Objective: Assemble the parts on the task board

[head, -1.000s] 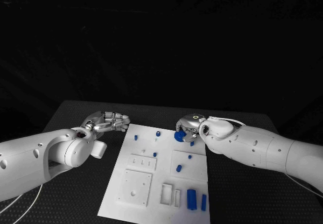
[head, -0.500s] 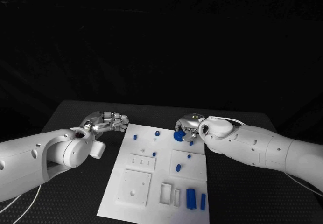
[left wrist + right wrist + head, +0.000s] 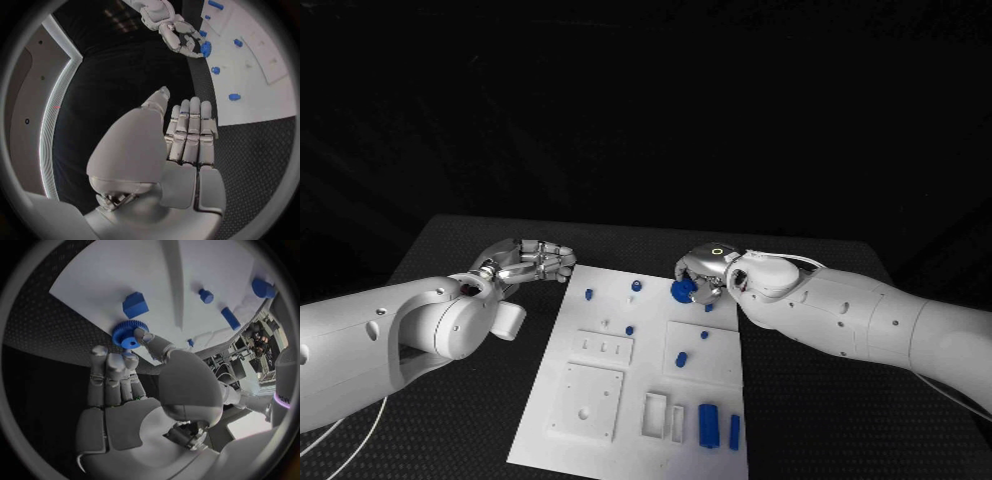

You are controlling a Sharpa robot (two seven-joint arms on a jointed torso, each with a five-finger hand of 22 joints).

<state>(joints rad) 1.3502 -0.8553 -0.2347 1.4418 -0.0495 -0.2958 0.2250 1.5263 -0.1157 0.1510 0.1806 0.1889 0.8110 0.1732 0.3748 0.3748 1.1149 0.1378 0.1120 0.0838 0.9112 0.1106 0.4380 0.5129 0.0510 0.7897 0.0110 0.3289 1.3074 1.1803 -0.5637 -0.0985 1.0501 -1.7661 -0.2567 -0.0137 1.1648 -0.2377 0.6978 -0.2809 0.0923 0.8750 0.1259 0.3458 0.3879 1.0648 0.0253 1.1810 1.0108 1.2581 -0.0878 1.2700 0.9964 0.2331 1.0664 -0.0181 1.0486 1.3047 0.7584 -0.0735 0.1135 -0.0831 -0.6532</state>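
Fingers (image 3: 128, 357) of the right hand (image 3: 704, 272) close around a blue gear (image 3: 129, 334) on the task board (image 3: 589, 440), near its far right edge.
Left hand (image 3: 531, 260) hovers beside the board's far left corner over the worktop (image 3: 459, 250), fingers together, straight and holding nothing. Several blue parts, among them two blocks (image 3: 718, 428) at the near edge, lie loose, so most assembly looks still ahead.

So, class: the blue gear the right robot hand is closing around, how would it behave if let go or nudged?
The blue gear looks like rigid plastic, so probably stiff and light. Its round, toothed rim suggests it could roll if dropped on edge, though the teeth should help the right robot hand grip it. Laid flat on the task board, it would likely stay.
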